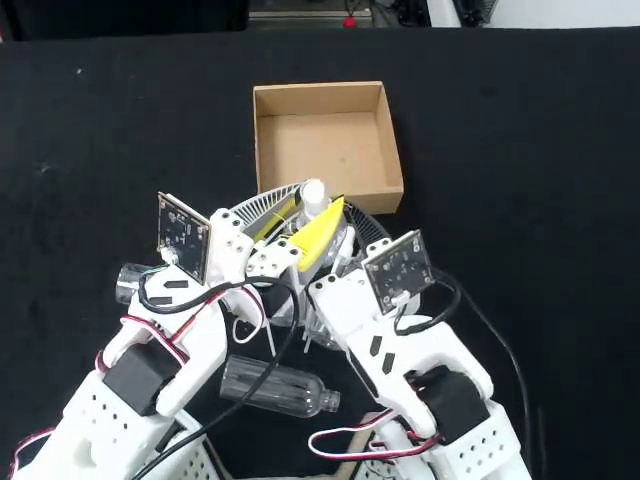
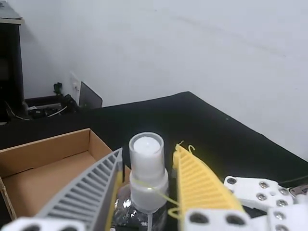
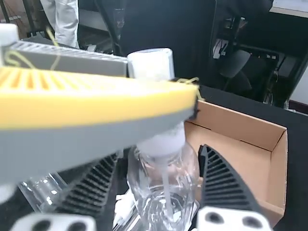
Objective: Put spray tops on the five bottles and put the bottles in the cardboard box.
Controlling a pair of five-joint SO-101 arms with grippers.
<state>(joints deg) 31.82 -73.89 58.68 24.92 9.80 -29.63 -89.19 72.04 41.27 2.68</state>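
Handling the clear bottle calls for a moderate squeeze at its shoulder, I judge, since it looks light, thin-walled and slick; the right gripper is clenched on it there, one dark jaw on either side. Just above that grip the left gripper, narrowly parted, is opening around the rigid white spray top on the bottle's neck, and the cardboard box lies just beyond both grippers.
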